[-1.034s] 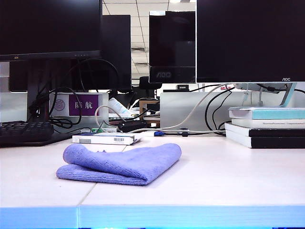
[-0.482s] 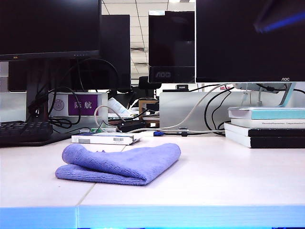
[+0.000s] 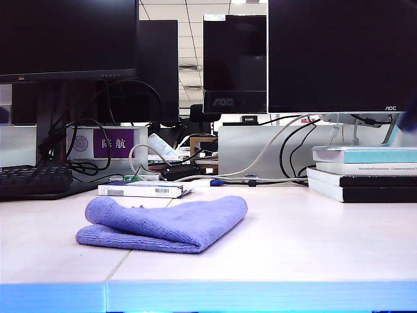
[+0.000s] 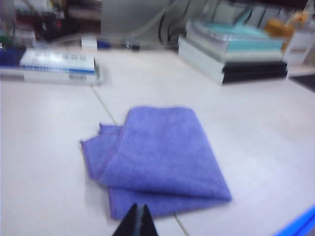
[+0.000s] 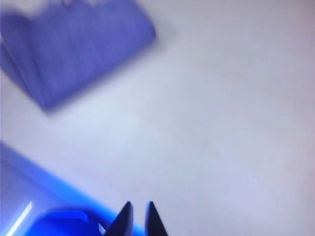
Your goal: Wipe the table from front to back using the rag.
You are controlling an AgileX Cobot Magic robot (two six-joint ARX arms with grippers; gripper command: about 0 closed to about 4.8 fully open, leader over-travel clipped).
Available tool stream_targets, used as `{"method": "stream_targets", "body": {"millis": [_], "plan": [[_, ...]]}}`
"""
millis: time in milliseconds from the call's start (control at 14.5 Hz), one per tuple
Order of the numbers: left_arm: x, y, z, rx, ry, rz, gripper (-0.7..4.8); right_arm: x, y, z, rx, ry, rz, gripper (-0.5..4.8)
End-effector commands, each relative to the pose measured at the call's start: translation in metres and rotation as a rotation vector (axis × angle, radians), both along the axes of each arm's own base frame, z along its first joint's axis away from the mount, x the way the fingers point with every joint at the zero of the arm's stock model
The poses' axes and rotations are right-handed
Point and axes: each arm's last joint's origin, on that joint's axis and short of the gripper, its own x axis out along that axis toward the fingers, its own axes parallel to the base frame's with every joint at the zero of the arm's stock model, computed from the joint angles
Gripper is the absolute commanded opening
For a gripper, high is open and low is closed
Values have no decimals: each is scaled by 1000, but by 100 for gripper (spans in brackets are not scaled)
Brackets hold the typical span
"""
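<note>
Half a second ago a blurred dark-and-blue streak crossed the upper right of the exterior view; now only a faint bluish blur sits at that view's right edge, and the rag point(image 3: 163, 225) lies where it lay before.

Nearest the exterior camera runs the light blue front edge of the surface point(image 3: 313, 254), with a thin seam running back from it. Just behind, left of centre, the rag rests folded across that seam, its long axis running left to right in the frame, the thick rounded fold and the loose layered edges toward the left.

Neither pincer touches it. The left pincer point(image 4: 137, 221), tips pressed together and empty, hangs over the rag's near edge in its wrist view. The right pincer point(image 5: 137, 219), in a blurred view, shows a narrow gap between its tips and holds nothing; it hangs above the blue front edge, with the rag well apart.

Farther back lie a white barcoded box point(image 3: 144, 189), then stacked books point(image 3: 365, 175) at right, a keyboard point(image 3: 34, 180) at left, and monitors point(image 3: 342, 55) behind.
</note>
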Motion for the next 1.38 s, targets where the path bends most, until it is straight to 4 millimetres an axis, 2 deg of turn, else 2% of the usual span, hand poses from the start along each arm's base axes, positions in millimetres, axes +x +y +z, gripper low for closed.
{"method": "stream_targets", "body": {"millis": [69,345,620,689,827,1034,1378], "plan": [[1,0,-5,10,1,8,-6,-1,-1,0,-5,12,-3,45],[2,6,-10,120,-6,156,-6,-1,-1,0,-9,9,-9,45],[9,20,-11,127,12,255,-6,-1,-1,0,-10,10,-10,45],[15,43,-12,109,41,418,-6,-1,-1,0,-10,10,-9,45],[16,46,-12,99,44,436,-6,-1,-1,0,-9,9,-9,45],[15,44,-10,78,31,346,-5,-1,-1,0,-9,9,-9,45],[16,45,-10,93,28,392,5,-1,-1,0,-8,9,-10,45]]}}
